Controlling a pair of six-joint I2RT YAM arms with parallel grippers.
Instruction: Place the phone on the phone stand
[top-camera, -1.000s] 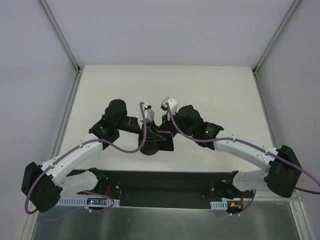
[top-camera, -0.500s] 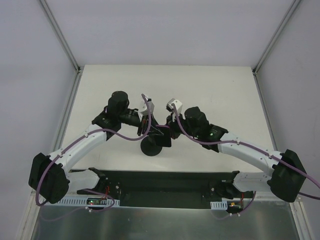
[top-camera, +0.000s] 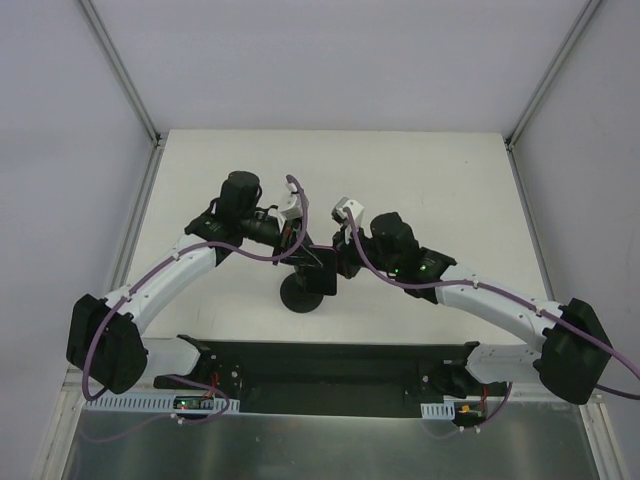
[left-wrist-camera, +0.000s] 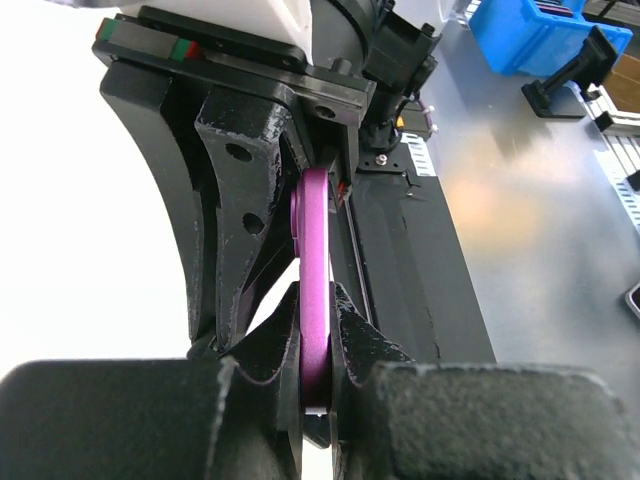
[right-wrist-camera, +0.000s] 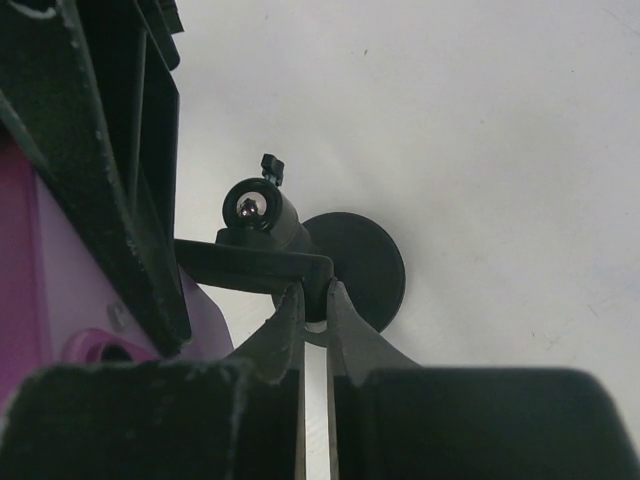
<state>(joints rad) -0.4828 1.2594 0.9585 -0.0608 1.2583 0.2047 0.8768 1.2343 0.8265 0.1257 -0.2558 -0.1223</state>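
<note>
Left-wrist view: the left gripper (left-wrist-camera: 317, 320) is clamped on the phone (left-wrist-camera: 312, 230), which shows edge-on as a thin purple strip running from 6 o'clock up toward 12 o'clock between the two black fingers (left-wrist-camera: 360, 345). The strip's upper end disappears behind black gripper hardware at 12 o'clock. A blue bin (left-wrist-camera: 540, 35) sits at 1 o'clock, well apart on a grey metal surface.

Right-wrist view: the right gripper (right-wrist-camera: 315, 305) has its fingers drawn nearly together, pinching the end of a thin black holder plate (right-wrist-camera: 255, 265) on the phone stand (right-wrist-camera: 360, 275). The stand's shiny ball joint (right-wrist-camera: 248, 208) lies at 11 o'clock of the fingertips, and its round disc base at 2 o'clock, flat on the white table (right-wrist-camera: 480, 150). The phone's purple back fills the 8 o'clock corner, just beside the holder plate; whether they touch cannot be told.

Top view: both arms meet at centre, and the stand's disc base lies at 6 o'clock just below the two grippers. The phone cannot be separated there from the black hardware.
</note>
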